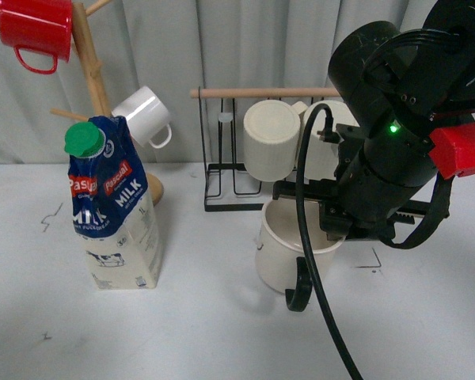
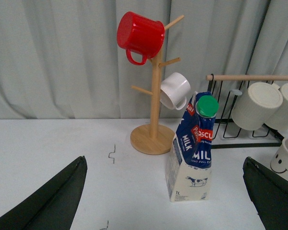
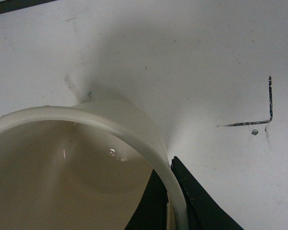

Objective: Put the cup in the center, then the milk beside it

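Note:
The cup, a wide cream mug with a dark loop handle, sits right of the table's middle, in front of the rack. My right gripper is shut on its far-right rim. In the right wrist view one black finger is inside and one outside the cup wall, with the gripper pinching it. The cup's smiley face peeks in at the edge of the left wrist view. The milk stands upright at the left. My left gripper is open, and the milk stands well ahead of its fingers.
A wooden mug tree behind the milk carries a red mug and a small white mug. A black wire rack with a wooden rod holds smooth cream mugs. A black corner mark is beside the cup.

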Tool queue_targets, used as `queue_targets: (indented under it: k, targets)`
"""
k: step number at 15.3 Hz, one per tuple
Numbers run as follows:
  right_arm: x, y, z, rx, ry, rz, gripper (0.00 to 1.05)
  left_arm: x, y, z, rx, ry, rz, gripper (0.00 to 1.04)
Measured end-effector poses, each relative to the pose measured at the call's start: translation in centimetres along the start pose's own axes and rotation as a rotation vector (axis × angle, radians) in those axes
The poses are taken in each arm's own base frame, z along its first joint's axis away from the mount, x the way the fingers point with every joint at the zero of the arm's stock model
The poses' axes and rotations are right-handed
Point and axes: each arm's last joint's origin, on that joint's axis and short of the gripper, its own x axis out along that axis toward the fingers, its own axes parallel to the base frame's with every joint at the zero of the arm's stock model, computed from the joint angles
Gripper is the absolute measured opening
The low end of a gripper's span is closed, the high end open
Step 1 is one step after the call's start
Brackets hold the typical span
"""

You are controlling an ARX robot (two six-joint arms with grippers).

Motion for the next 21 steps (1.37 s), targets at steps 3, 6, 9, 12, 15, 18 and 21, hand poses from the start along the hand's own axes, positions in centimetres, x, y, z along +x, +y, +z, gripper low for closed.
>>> queue_targets:
  k: [3,6,9,12,15,18,21]
  targets:
    - [0.7,0.3,-0.2,-0.001,0.017,-0.006,0.03,0.0,0.0,0.0,0.000,0.000,0.000,0.98]
    - [1.1,0.3,-0.3,-0.001,0.026,-0.011,0.21,0.0,0.0,0.0,0.000,0.000,0.000,0.98]
    - [1.1,0.4,-0.1,-0.001,-0.006,-0.005,0.39,0.0,0.0,0.0,0.000,0.000,0.000,0.98]
    - [-7.8,-0.3,-0.4,-0.155,-0.870,0.013,0.89,0.0,0.0,0.0,0.000,0.000,-0.001,0.98]
    - [-7.6,-6.6,-6.9,-0.149,-1.041,-0.083,0.54,0.0,0.0,0.0,0.000,0.001,0.003,0.98]
    - [-11.4,-9.6,-10.3,-0.143,-1.178,-0.049,0.16,0.0,0.0,0.0,0.000,0.000,0.001,0.98]
    - [-12.2,-11.9,-13.7,-0.150,-1.131,-0.076,0.02,0.0,0.0,0.0,0.000,0.000,0.001,0.98]
